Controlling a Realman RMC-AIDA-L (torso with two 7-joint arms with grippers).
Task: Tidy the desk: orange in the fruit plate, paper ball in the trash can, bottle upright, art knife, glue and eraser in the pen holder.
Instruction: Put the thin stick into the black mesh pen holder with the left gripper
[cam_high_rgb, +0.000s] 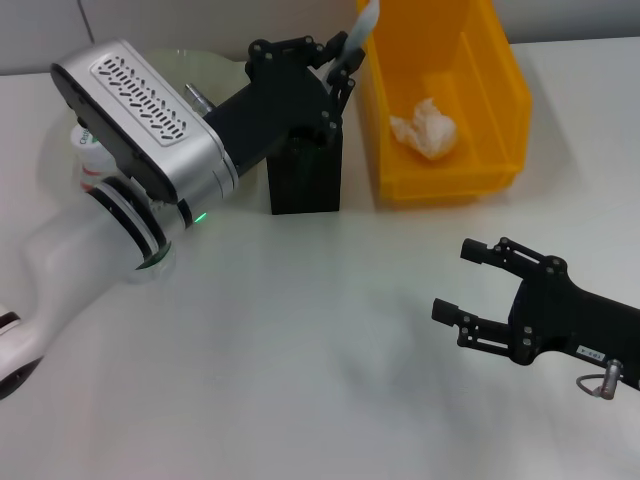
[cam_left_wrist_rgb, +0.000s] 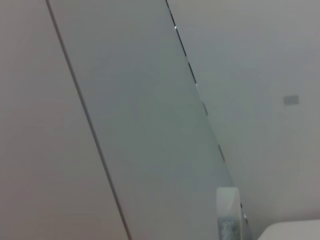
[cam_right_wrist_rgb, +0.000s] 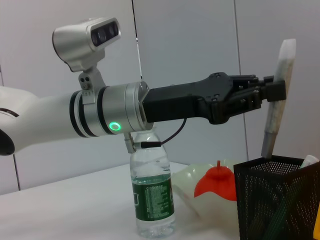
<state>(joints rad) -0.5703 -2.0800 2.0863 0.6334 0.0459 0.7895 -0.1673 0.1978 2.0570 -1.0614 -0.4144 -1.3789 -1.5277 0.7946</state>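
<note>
The left gripper (cam_right_wrist_rgb: 272, 90) has its jaws clamped on the art knife (cam_right_wrist_rgb: 278, 97) (a pale, slim stick, possibly the glue), held upright with its lower tip just above the pen holder (cam_right_wrist_rgb: 272, 202). Behind stand the bottle (cam_right_wrist_rgb: 152, 192) and orange (cam_right_wrist_rgb: 216, 181). The right gripper (cam_high_rgb: 463, 282) hovers, jaws spread, above the counter (cam_high_rgb: 300, 350).

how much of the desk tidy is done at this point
Mostly done, it seems. The paper ball lies in the trash can, the orange sits in the fruit plate, and the bottle stands upright. In hand: the left gripper holds a pale stick-shaped item upright over the pen holder, not yet released. The right gripper hangs open and empty above the table. The holder's contents are unclear.
</note>
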